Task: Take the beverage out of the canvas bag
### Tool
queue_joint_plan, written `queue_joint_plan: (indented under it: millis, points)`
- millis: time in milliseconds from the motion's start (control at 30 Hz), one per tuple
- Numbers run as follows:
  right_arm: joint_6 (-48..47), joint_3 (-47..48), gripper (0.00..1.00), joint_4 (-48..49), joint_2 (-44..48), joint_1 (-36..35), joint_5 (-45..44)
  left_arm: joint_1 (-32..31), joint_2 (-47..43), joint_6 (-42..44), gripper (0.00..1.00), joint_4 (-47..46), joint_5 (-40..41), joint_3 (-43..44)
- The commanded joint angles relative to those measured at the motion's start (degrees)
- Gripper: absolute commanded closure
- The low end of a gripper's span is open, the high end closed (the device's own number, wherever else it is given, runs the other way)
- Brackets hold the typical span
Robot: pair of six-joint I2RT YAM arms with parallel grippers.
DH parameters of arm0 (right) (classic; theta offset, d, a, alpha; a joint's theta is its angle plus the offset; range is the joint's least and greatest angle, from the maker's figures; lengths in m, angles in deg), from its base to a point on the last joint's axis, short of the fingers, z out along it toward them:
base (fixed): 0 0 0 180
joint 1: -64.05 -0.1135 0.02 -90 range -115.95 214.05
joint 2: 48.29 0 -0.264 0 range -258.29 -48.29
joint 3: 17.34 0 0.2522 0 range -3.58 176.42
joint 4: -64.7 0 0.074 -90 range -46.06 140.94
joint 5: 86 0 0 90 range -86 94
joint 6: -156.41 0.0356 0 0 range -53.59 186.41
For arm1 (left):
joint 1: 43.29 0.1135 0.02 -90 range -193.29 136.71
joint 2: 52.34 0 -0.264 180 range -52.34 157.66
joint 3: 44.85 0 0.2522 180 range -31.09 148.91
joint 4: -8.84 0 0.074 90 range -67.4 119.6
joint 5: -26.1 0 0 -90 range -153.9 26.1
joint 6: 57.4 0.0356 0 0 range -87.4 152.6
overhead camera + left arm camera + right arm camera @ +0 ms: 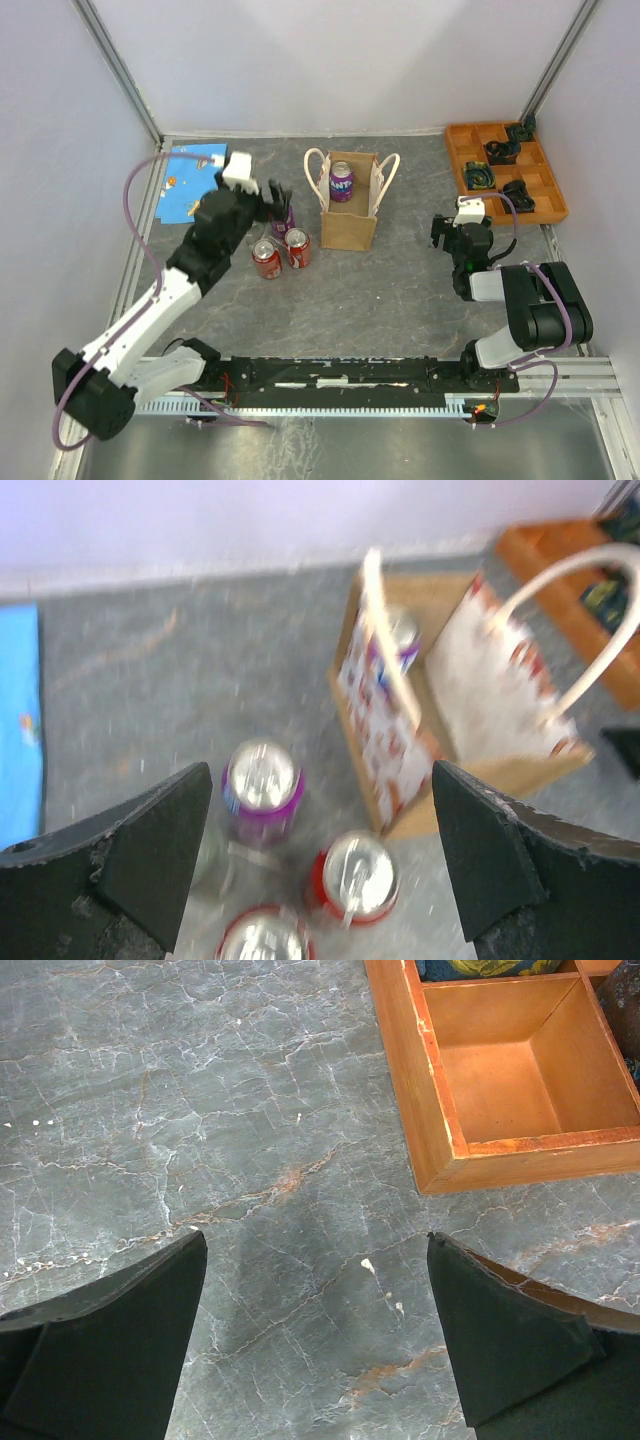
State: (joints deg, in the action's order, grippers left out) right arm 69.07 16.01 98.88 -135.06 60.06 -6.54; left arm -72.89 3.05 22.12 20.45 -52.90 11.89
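The left pincer [320,770] hung with its jaws spread wide, pinching nothing, well above a purple aluminium can [262,785] that stood on the grey marbled desk [400,290]. Two red aluminium cans [355,875] stood close together on its near side. Just right of this cluster stood the boxy tan-brown canvas bag [348,228] with its cream loop handles [316,170], upright and open-mouthed. Inside it was the beverage [342,182], another purple can, upright towards the far wall with its lid showing through the mouth. Well to the right, the right pincer [315,1250] was also spread and held nothing. It hung over the desk beside the orange wooden compartment tray [420,1110].

The beverage probably had a stiff but thin wall, smooth and slippery, and easy to dent if squeezed hard. Whether it was full, and so heavy, could not be told. The best hold seemed to be from above, across the upper side wall just under the lid, coming down between the two handles. The bag looked light and soft-sided, so it might tip or lift along with the can.
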Motion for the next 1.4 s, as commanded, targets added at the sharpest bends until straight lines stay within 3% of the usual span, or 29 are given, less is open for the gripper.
queue_joint_plan:
  millis: [0, 267, 600, 800, 1367]
  points:
    - [-0.7, 1.6, 0.01, 1.4, 0.0, 0.2, 0.3, 0.0, 10.2, 8.4, 0.04, 5.4, -7.3, 17.1]
    - [-0.7, 1.5, 0.01, 1.4, 0.0, 0.3, 0.3, -1.0, 29.8, 9.2, 0.16, 5.6, -22.0, 39.6]
    - [-0.8, 1.6, 0.01, 1.4, 0.0, 0.2, 0.3, -4.6, 50.4, 9.5, 0.21, 13.4, -29.3, 56.6]
    - [-0.7, 1.6, 0.01, 1.4, -0.1, 0.2, 0.3, -4.6, 58.1, 8.2, 0.21, 16.9, -24.5, 61.8]
    - [-0.7, 1.6, 0.01, 1.4, 0.0, 0.2, 0.3, -4.5, 66.7, 7.2, 0.05, 21.2, -7.9, 68.2]
